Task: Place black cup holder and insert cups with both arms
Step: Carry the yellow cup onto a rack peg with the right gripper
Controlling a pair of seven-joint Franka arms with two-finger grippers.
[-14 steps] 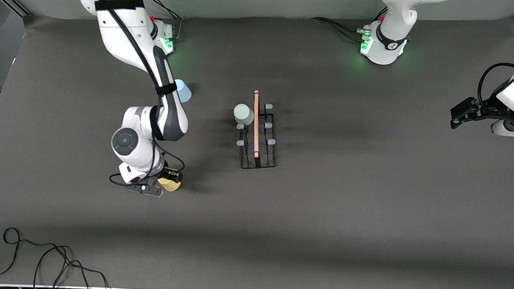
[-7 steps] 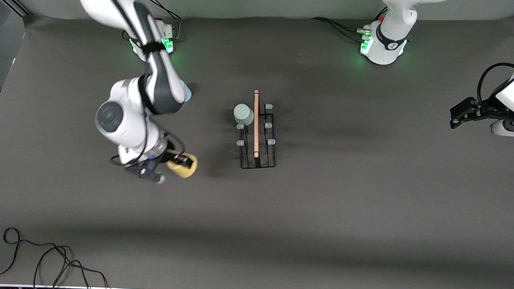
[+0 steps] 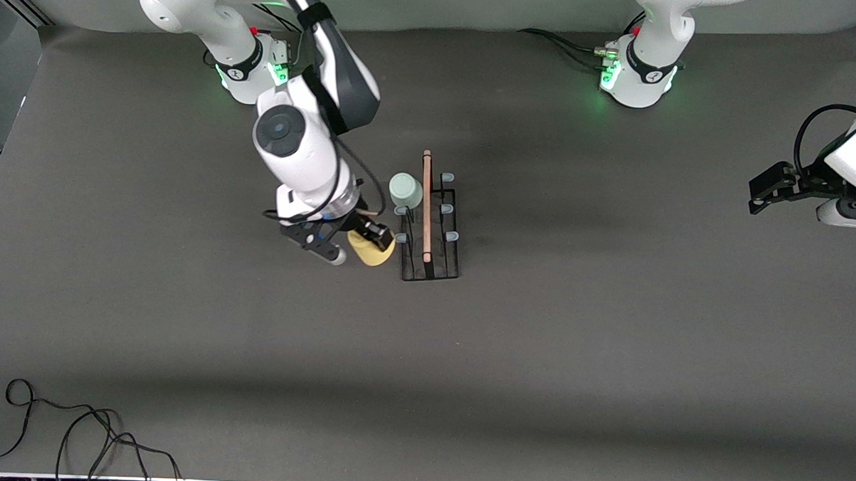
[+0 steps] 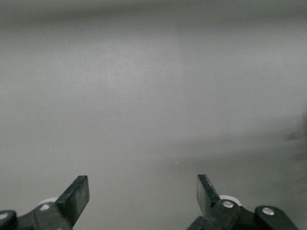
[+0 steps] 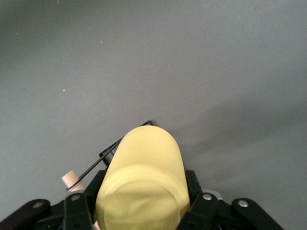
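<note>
My right hand (image 3: 372, 240), clamped on the yellow cup (image 3: 370, 252), has carried it from the desk's (image 3: 609, 346) right-arm end to just beside the black cup holder (image 3: 432, 233) mid-desk. The grey-green cup (image 3: 405, 190) sits on a peg, unchanged. My left hand (image 3: 768, 192) waits, fingers apart.

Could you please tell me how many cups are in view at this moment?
2. The grey-green cup sits on the black cup holder, on a peg at the right arm's side. The yellow cup is held by the right gripper beside the holder. Another may be hidden under that arm.
</note>
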